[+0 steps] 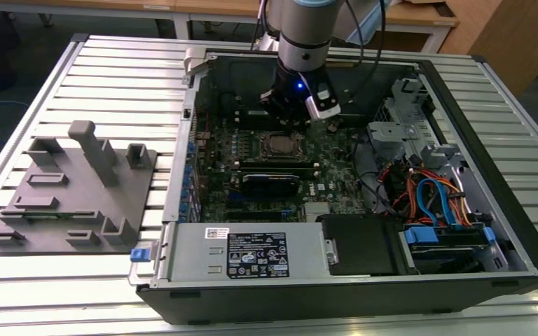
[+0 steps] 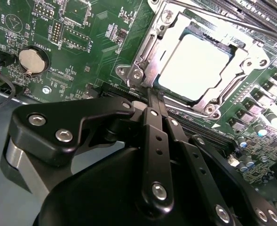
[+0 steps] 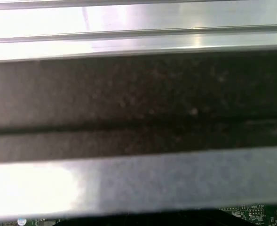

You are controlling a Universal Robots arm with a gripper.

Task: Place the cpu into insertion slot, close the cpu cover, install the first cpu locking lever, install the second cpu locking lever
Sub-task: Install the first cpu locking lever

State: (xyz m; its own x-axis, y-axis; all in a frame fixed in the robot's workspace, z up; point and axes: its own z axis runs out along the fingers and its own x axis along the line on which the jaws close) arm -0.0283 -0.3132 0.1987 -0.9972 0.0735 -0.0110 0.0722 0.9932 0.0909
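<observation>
1. The gripper (image 2: 152,96) has its two black fingers (image 2: 150,127) brought together with only a hairline between them in the second wrist view; whether anything thin is nipped at the tips cannot be told.
2. The fingertips sit at one corner of the insertion slot (image 2: 218,43), right against the silver metalwork there; contact cannot be made out for certain.
3. The cpu (image 2: 194,66) lies flat inside the insertion slot, its pale metal top showing; it is just beyond the fingertips and not in their grasp.
4. The cpu cover (image 2: 145,54) lies down over the insertion slot, its frame surrounding the chip and its window leaving the chip's top bare.
5. A thin metal rod (image 2: 223,16) runs along the side of the insertion slot farthest from the fingertips; whether it is latched cannot be told.
6. In the exterior view the gripper (image 1: 286,108) reaches down from the arm (image 1: 302,35) into the open computer case (image 1: 493,175), hanging just above the insertion slot on the green board (image 1: 335,182).
7. A round coin battery (image 2: 33,60) sits on the board, well apart from the insertion slot.
8. A grey fixture (image 1: 73,189) stands on the slatted table (image 1: 120,77) outside the case, far from the insertion slot, towards the exterior view's left.
</observation>
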